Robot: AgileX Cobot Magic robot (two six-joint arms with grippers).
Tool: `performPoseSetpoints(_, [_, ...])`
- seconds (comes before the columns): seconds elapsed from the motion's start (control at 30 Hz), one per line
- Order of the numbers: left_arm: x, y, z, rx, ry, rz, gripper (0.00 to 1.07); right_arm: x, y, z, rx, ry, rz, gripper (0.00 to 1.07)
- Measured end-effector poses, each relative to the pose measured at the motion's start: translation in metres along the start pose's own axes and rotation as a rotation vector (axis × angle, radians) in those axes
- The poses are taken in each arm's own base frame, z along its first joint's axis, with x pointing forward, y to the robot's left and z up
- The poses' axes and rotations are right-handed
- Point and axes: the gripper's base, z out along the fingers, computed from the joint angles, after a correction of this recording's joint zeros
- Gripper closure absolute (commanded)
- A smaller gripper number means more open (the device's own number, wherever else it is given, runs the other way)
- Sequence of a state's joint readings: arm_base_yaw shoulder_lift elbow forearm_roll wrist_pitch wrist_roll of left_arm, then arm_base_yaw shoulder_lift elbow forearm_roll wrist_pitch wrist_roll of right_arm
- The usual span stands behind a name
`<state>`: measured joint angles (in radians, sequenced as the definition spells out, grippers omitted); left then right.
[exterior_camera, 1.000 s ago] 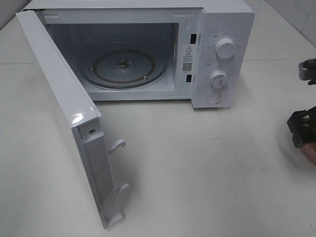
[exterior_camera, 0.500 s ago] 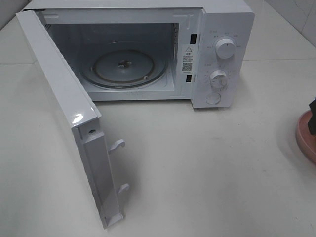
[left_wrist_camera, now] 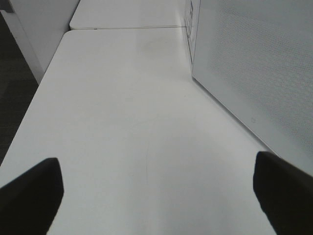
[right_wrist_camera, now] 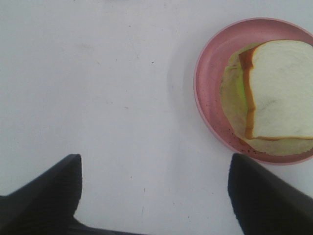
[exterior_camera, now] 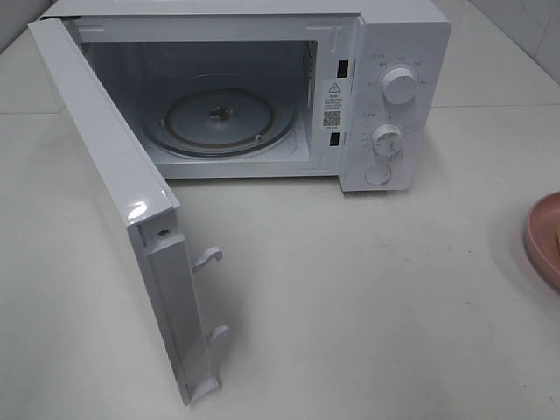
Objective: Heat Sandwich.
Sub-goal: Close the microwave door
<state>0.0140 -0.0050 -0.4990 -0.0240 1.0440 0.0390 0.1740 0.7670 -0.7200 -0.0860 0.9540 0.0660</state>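
The sandwich [right_wrist_camera: 274,90], a white bread slice over a pale yellow-green layer, lies on a round pink plate [right_wrist_camera: 205,103]. In the exterior view only the plate's edge [exterior_camera: 542,241] shows at the far right of the table. My right gripper [right_wrist_camera: 155,161] hovers over bare table beside the plate, open, with nothing between its fingers. The white microwave [exterior_camera: 385,96] stands at the back with its door [exterior_camera: 114,192] swung wide and a bare glass turntable [exterior_camera: 219,118] inside. My left gripper [left_wrist_camera: 156,161] is open above the table next to the door's outer face [left_wrist_camera: 254,63]. Neither arm shows in the exterior view.
The open door juts far forward over the table's left half. Two white knobs [exterior_camera: 400,86] and a round button sit on the microwave's right panel. In the left wrist view the table's edge [left_wrist_camera: 34,98] drops to a dark floor.
My right arm, seen at the right edge a second ago, has pulled out of the exterior view. The pink plate it covered now shows there.
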Motion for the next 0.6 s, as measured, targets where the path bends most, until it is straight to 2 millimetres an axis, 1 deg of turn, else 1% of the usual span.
performPoseSetpoints(0.03, [0.000, 0.000, 0.000, 0.000, 0.000, 0.000, 0.07, 0.003, 0.001, -0.004, -0.004, -0.003, -0.017, 0.29])
performPoseSetpoints(0.07, [0.000, 0.000, 0.000, 0.000, 0.000, 0.000, 0.07, 0.003, 0.001, -0.004, -0.004, -0.003, -0.017, 0.29])
performPoseSetpoints(0.17, [0.000, 0.000, 0.000, 0.000, 0.000, 0.000, 0.07, 0.016, 0.004, -0.018, -0.011, -0.015, -0.077, 0.29])
performPoseSetpoints(0.23, [0.000, 0.000, 0.000, 0.000, 0.000, 0.000, 0.07, 0.019, 0.004, -0.021, -0.015, -0.024, -0.083, 0.29])
performPoseSetpoints(0.33, [0.000, 0.000, 0.000, 0.000, 0.000, 0.000, 0.07, 0.032, 0.002, -0.037, -0.033, -0.091, -0.093, 0.31])
performPoseSetpoints(0.37, [0.000, 0.000, 0.000, 0.000, 0.000, 0.000, 0.07, 0.032, 0.002, -0.037, -0.033, -0.091, -0.093, 0.31])
performPoseSetpoints(0.4, [0.000, 0.000, 0.000, 0.000, 0.000, 0.000, 0.07, 0.036, 0.001, -0.041, -0.034, -0.112, -0.090, 0.31])
performPoseSetpoints(0.5, [0.000, 0.000, 0.000, 0.000, 0.000, 0.000, 0.07, 0.054, -0.004, -0.058, -0.042, -0.204, -0.075, 0.31])
performPoseSetpoints(0.57, [0.000, 0.000, 0.000, 0.000, 0.000, 0.000, 0.07, 0.057, -0.005, -0.061, -0.044, -0.227, -0.071, 0.31])
performPoseSetpoints(0.6, [0.000, 0.000, 0.000, 0.000, 0.000, 0.000, 0.07, 0.066, -0.008, -0.069, -0.046, -0.286, -0.064, 0.31])
